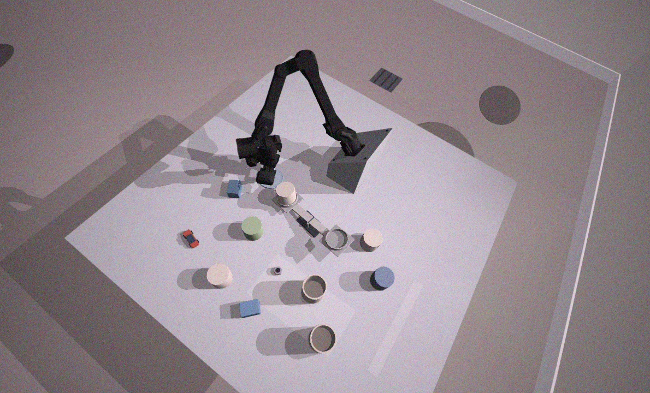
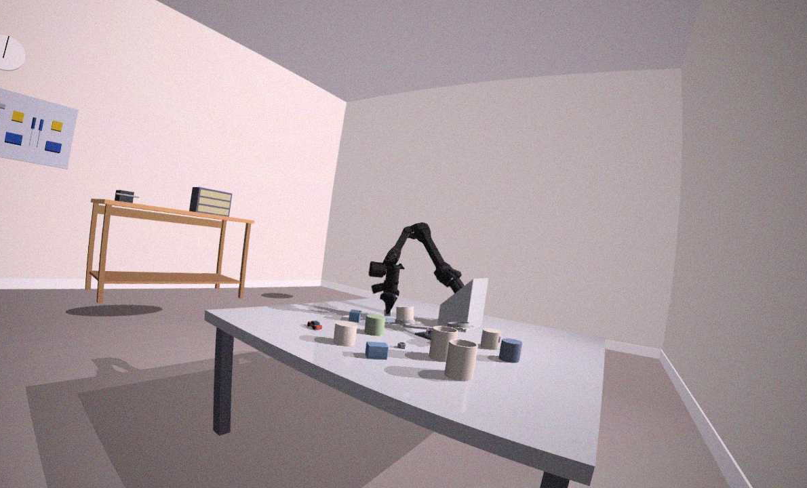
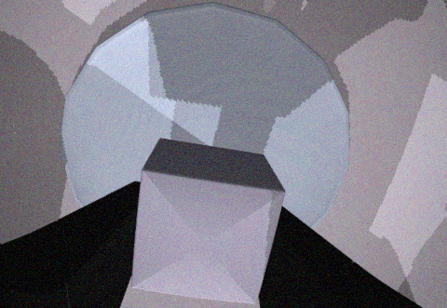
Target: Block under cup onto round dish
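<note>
My gripper is shut on a small pale grey block, which shows between the dark fingers in the wrist view. The block is low over the near part of the light-blue round dish; whether it touches the dish is not clear. One cream cup stands on the balance end beside the dish. The other end of the balance holds an empty ring. A cream cup stands on the table beside that empty end. No cup is above the dish.
A blue block stands left of the dish. A green cylinder, another cream cylinder, a red toy car, a blue box, a dark blue cylinder and two open beige cups stand farther off.
</note>
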Available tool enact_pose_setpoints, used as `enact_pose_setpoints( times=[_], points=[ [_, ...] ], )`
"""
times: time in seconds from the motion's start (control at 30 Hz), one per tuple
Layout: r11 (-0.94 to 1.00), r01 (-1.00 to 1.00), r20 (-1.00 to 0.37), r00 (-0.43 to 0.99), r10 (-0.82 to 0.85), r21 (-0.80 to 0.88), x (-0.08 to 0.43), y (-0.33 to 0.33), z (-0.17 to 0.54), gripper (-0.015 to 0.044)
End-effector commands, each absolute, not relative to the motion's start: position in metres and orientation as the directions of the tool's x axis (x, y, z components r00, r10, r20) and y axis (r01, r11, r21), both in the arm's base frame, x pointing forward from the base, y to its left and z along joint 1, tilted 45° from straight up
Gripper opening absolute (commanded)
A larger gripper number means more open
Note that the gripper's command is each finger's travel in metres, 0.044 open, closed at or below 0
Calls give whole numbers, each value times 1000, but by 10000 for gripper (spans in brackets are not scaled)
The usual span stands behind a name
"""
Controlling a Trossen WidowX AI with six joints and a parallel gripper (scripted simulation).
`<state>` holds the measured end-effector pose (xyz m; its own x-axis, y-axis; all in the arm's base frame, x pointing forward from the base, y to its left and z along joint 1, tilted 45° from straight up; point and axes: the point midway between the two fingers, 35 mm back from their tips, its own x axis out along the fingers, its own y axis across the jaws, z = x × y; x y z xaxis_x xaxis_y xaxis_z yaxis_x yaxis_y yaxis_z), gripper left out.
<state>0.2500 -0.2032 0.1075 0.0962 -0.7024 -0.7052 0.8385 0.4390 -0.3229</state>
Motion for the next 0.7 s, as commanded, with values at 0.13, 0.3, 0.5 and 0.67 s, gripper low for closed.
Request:
enact_pose_setpoints(
  times=[0.13, 0.3, 0.5, 0.67],
  points=[
    [443, 838, -704, 103, -703, -319, 252, -209, 102, 0],
    [443, 838, -704, 103, -703, -320, 253, -215, 97, 0],
    [440, 839, -702, 102, -705, -320, 253, -216, 96, 53],
    [440, 839, -702, 102, -705, -320, 253, -216, 96, 184]
  ],
)
